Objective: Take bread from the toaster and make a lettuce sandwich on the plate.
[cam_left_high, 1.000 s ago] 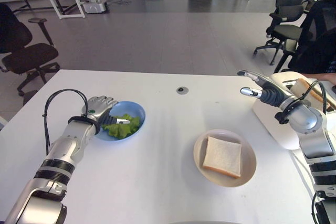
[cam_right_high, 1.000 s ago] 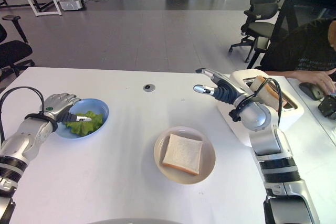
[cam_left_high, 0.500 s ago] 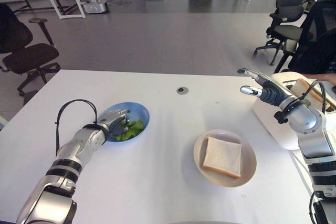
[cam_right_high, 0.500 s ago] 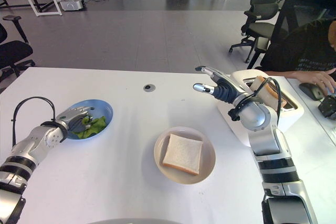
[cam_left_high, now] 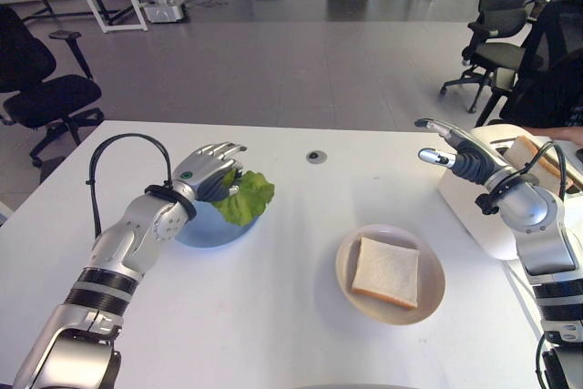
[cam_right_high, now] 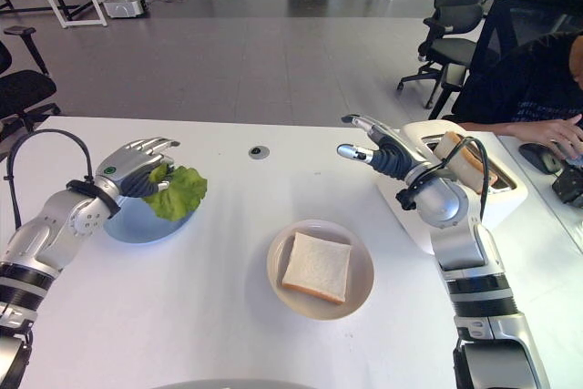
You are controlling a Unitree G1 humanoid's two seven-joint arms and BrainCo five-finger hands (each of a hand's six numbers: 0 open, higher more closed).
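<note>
My left hand (cam_left_high: 206, 173) has hold of a green lettuce leaf (cam_left_high: 246, 196), held just above the blue bowl (cam_left_high: 208, 231) at the left of the white table. A slice of white bread (cam_left_high: 385, 271) lies flat on the beige plate (cam_left_high: 432, 299) in the middle right. The white toaster (cam_right_high: 492, 190) stands at the right edge with another slice of bread (cam_right_high: 455, 154) sticking out of its slot. My right hand (cam_left_high: 453, 158) hovers open beside the toaster, above the table, holding nothing.
A small round grommet (cam_left_high: 316, 157) sits in the table top beyond the plate. A person's arm rests at a desk with a mouse (cam_right_high: 542, 158) behind the toaster. Bare table lies between bowl and plate and along the near edge.
My left hand has risen out of the bowl with a lettuce leaf and shifted slightly right. The right hand has stayed where it was.
</note>
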